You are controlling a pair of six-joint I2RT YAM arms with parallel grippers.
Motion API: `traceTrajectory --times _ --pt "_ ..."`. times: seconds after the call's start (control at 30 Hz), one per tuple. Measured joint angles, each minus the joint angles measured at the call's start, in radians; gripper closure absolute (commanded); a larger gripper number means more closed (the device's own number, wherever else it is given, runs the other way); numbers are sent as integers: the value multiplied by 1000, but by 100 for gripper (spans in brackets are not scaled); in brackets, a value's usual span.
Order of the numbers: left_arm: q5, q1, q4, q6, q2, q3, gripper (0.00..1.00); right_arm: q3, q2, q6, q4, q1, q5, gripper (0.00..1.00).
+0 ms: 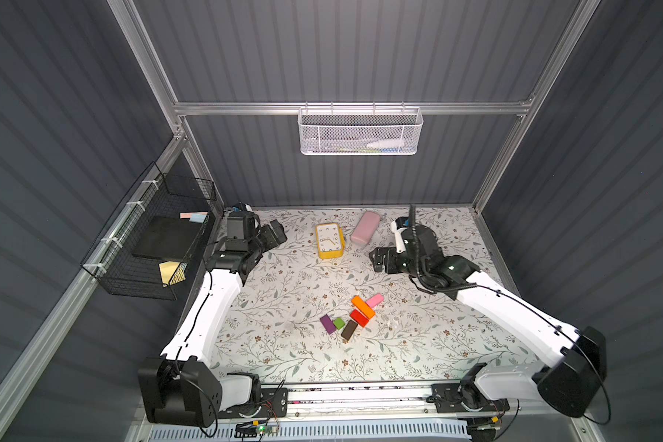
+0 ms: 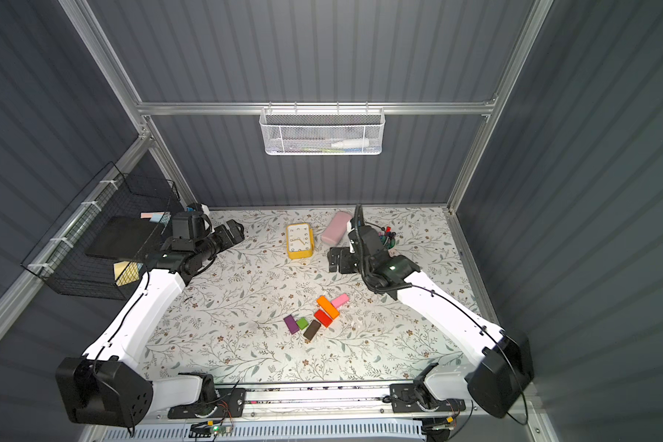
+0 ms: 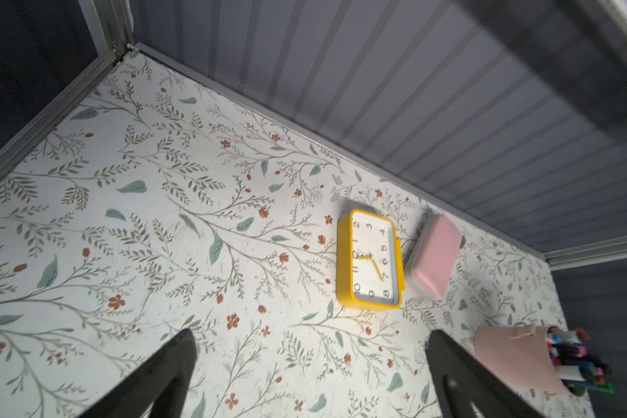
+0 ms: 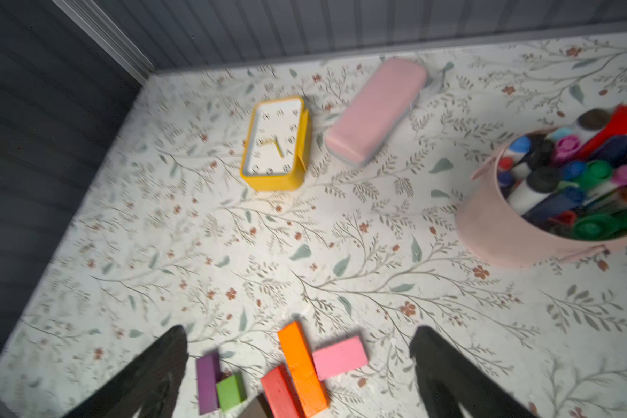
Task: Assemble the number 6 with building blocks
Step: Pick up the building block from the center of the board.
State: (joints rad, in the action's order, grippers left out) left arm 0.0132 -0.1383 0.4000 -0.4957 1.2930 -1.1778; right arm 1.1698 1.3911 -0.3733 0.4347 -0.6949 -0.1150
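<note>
While the right hand (image 1: 376,261) hangs spread and empty right of centre in a top view, the building blocks (image 1: 359,318) lie scattered on the counter (image 1: 284,344) just below centre, no 6 yet formed. They look light, rigid and smooth: pinch each across its narrow sides, mid-length, so it cannot pivot.

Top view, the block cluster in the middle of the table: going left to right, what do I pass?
Purple block → green cube → brown block → red block → pink block. The orange block spans from red to pink, so it has no clear place.
</note>
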Motion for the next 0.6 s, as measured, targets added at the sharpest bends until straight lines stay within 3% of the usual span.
traceTrajectory --times 0.23,0.6 --pt "-55 -95 112 11 45 -46 1 12 244 1 143 -9 -21 10" --pt "-19 -105 145 10 87 -46 1 20 315 64 145 -9 24 10"
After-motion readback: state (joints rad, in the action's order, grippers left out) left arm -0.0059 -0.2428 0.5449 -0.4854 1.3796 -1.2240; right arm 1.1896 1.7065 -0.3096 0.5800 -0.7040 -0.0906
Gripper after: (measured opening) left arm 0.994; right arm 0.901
